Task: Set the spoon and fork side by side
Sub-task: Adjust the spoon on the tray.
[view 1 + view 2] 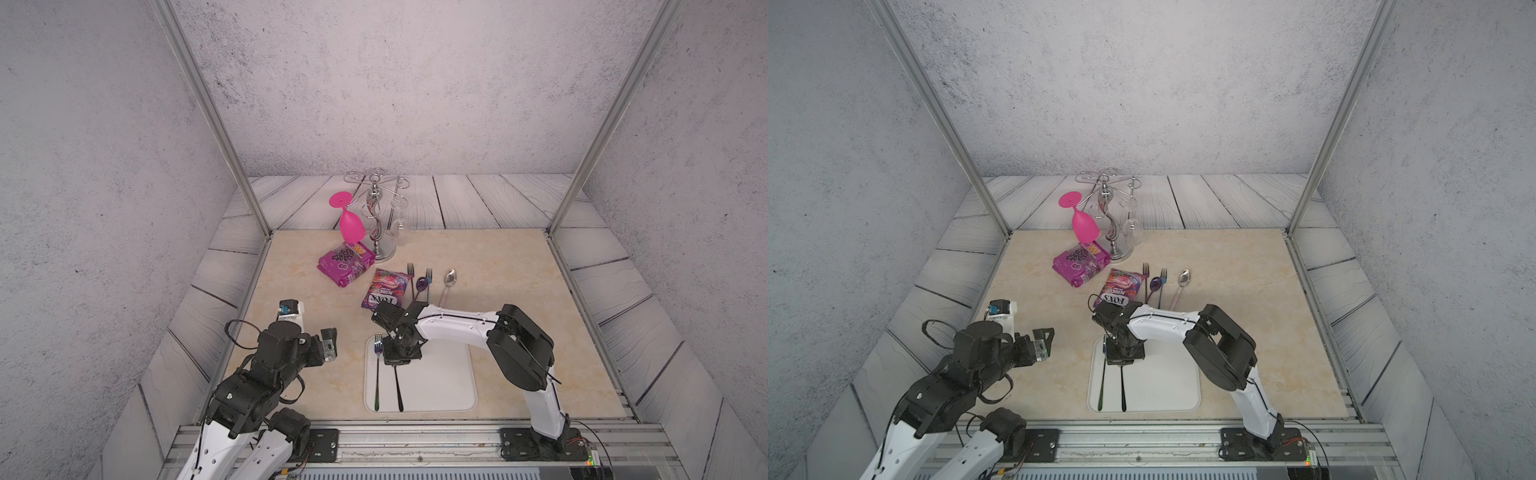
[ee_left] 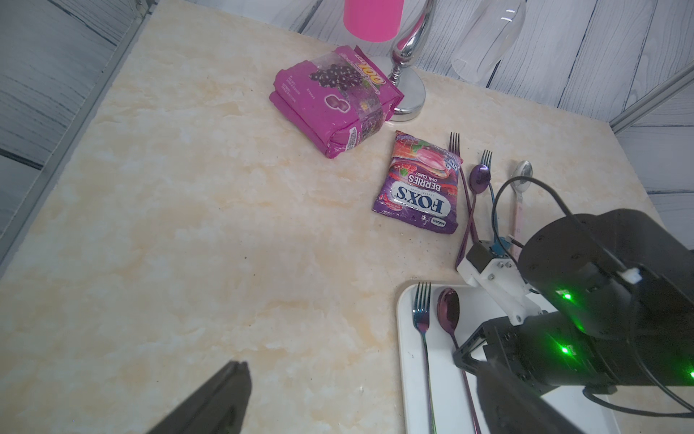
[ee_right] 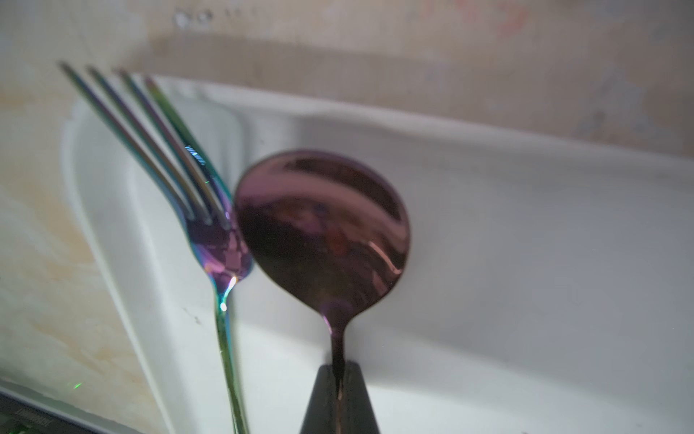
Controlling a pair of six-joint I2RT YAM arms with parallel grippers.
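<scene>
So the right pincer (image 3: 340, 379) is clamping down on the neck of the purple spoon (image 3: 323, 233), with the bowl poking out just ahead of its tips, inside the white tray (image 3: 525, 225). The rainbow fork (image 3: 221, 248) is lying right alongside the pincer, nearly touching the bowl. Looks to me like it's lining the pair up. Next it's needing a clean release and a straight lift, no dragging. The left pincer (image 2: 236, 370) is sitting wide open, well off, holding nothing.
</scene>
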